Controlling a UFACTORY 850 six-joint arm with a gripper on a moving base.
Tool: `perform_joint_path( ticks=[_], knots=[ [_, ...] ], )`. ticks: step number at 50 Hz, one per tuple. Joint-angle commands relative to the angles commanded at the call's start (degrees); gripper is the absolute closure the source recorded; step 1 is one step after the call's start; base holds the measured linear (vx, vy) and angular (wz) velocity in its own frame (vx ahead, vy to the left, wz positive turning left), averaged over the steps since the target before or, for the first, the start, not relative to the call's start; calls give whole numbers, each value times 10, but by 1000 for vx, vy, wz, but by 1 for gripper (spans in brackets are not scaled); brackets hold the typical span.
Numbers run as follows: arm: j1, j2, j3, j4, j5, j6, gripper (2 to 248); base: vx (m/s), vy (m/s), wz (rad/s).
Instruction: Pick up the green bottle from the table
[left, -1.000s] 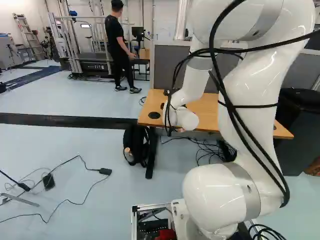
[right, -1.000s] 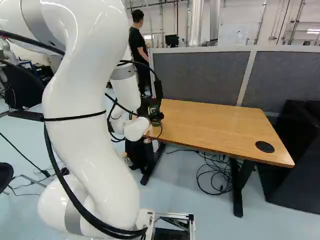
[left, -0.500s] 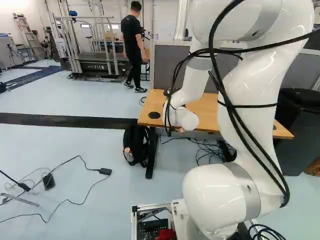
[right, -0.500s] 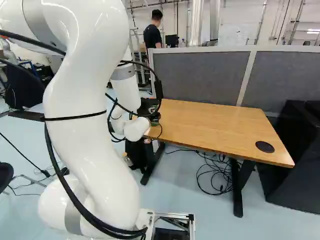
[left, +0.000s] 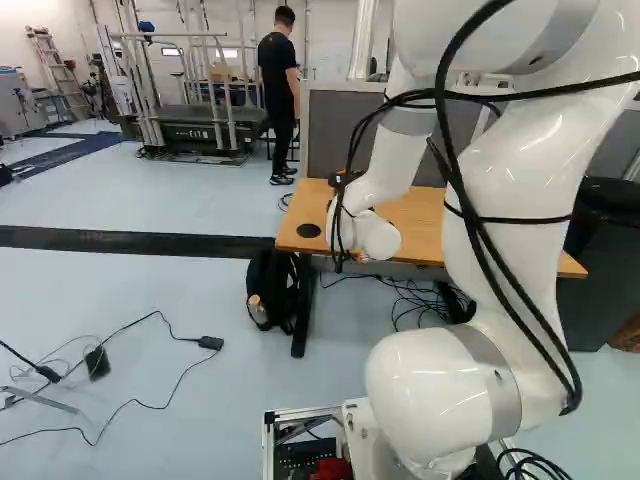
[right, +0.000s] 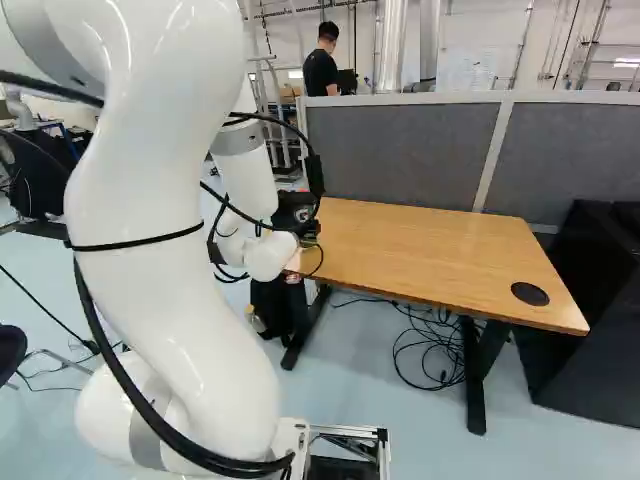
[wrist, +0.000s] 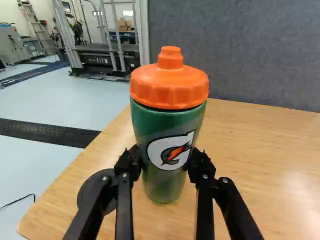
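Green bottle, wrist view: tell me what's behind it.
Beyond the bottle are the tabletop, grey partition and pale floor. Whatever its body covers is hidden.

Matt plastic lid (wrist: 169, 87) tops smooth bottle (wrist: 165, 182); surface (wrist: 265, 160) gleams in grained wood; rough cloth faces divider (wrist: 240, 50); arm (left: 440, 390) shines, glossy and smooth.

Green bottle (wrist: 169, 145), orange lid (wrist: 169, 85); tan wood-grain table (wrist: 260, 150); grey partition (wrist: 240, 50).
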Motion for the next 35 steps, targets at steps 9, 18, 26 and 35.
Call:
perform_joint_path(
  ticks=[9,18,26,35],
  knots=[
    [2,28,18,0,-1,0,137,0,0,0],
    [5,60,39,0,-28,0,137,0,0,0],
    [8,89,59,0,-60,0,137,0,0,0],
    [11,128,85,0,-90,0,137,0,0,0]
  ],
)
